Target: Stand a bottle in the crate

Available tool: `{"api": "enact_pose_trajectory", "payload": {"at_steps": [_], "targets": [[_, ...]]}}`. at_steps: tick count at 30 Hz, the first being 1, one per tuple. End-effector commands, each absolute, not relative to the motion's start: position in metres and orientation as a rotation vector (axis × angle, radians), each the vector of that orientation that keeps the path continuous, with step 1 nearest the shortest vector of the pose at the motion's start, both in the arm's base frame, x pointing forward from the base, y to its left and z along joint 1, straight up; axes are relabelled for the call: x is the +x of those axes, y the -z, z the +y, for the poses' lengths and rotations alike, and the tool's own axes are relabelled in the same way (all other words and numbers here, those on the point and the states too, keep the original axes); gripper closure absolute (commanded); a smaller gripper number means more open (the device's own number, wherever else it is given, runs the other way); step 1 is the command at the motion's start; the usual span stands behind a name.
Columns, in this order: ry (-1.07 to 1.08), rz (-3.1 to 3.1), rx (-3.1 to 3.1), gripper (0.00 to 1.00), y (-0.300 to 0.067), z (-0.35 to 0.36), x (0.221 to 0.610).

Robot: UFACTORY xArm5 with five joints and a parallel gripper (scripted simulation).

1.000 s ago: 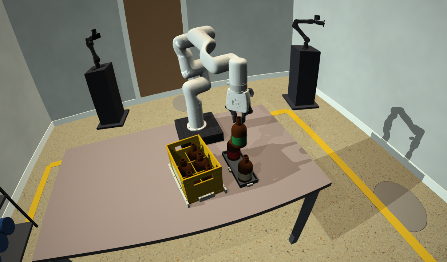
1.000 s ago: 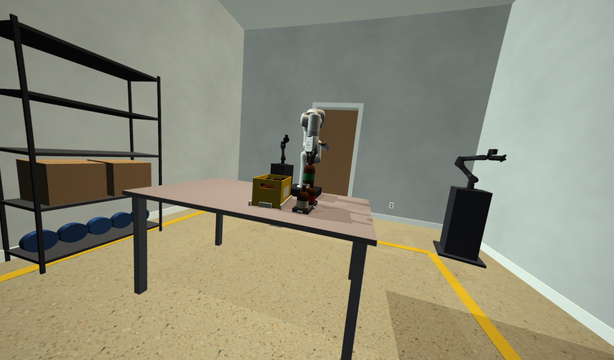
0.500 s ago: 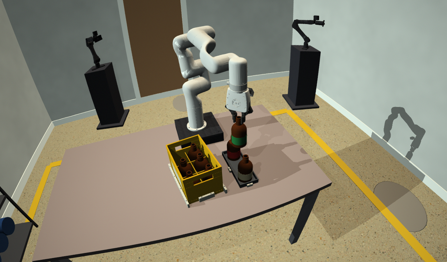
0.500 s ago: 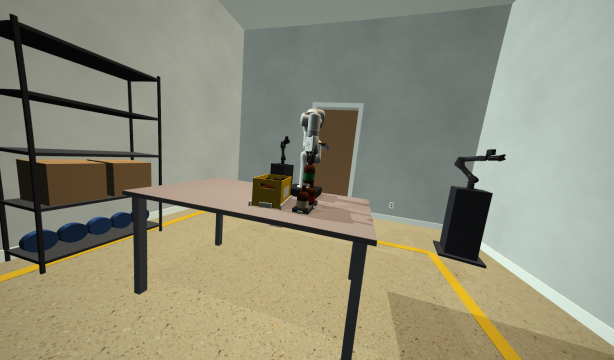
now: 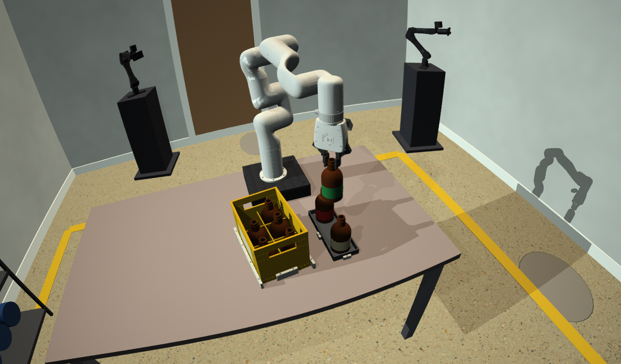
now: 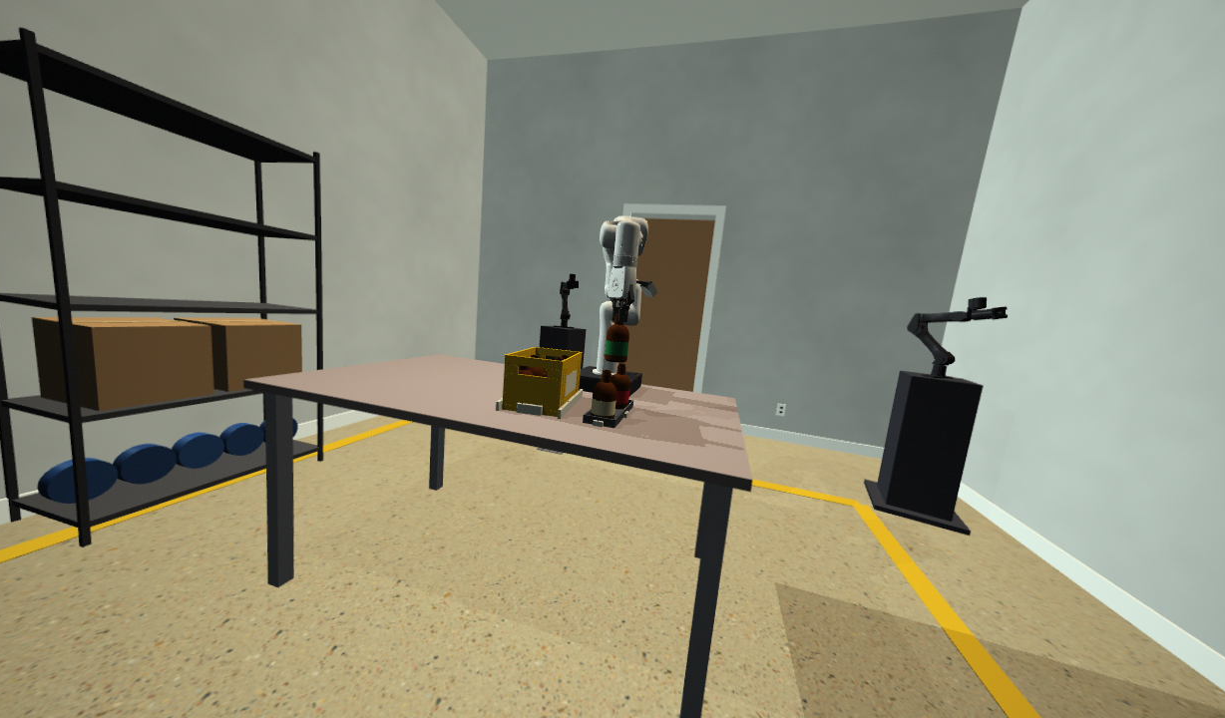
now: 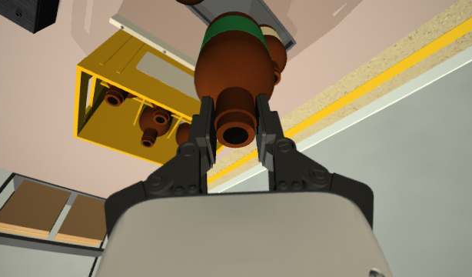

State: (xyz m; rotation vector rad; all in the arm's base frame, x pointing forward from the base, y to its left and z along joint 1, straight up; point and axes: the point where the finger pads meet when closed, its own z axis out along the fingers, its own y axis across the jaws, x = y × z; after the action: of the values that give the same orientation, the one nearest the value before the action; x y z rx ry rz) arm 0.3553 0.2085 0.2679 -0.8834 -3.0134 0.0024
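My gripper [image 5: 331, 159] [image 6: 615, 319] [image 7: 234, 110] is shut on the neck of a brown bottle with a green label [image 5: 331, 184] [image 6: 615, 342] [image 7: 233, 58] and holds it upright in the air above the black tray [image 5: 350, 251] [image 6: 592, 418]. On the tray stand a red-labelled bottle [image 5: 323, 209] [image 6: 622, 385] and a cream-labelled bottle [image 5: 340, 234] [image 6: 604, 396] [image 7: 277, 46]. The yellow crate [image 5: 280, 258] [image 6: 538, 382] [image 7: 117, 58] stands left of the tray with several brown bottles [image 5: 276, 223] [image 7: 156, 119] in its cells. The back left cell looks empty.
The arm's black base [image 5: 276, 181] stands on the table [image 5: 159, 271] [image 6: 438, 384] behind the crate. Two black camera pedestals [image 5: 145, 131] [image 5: 421, 108] stand on the floor. A black shelf [image 6: 153, 312] with boxes is at the left.
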Motion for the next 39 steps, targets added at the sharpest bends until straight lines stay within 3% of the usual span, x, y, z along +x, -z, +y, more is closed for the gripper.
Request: {"api": "enact_pose_trajectory", "payload": {"at_steps": [1,39], "targets": [[0.003,-3.016,-0.884,1.0,-0.2735,0.209,0.3562],[0.003,-3.016,-0.884,1.0,-0.277,0.208,0.3561]]}}
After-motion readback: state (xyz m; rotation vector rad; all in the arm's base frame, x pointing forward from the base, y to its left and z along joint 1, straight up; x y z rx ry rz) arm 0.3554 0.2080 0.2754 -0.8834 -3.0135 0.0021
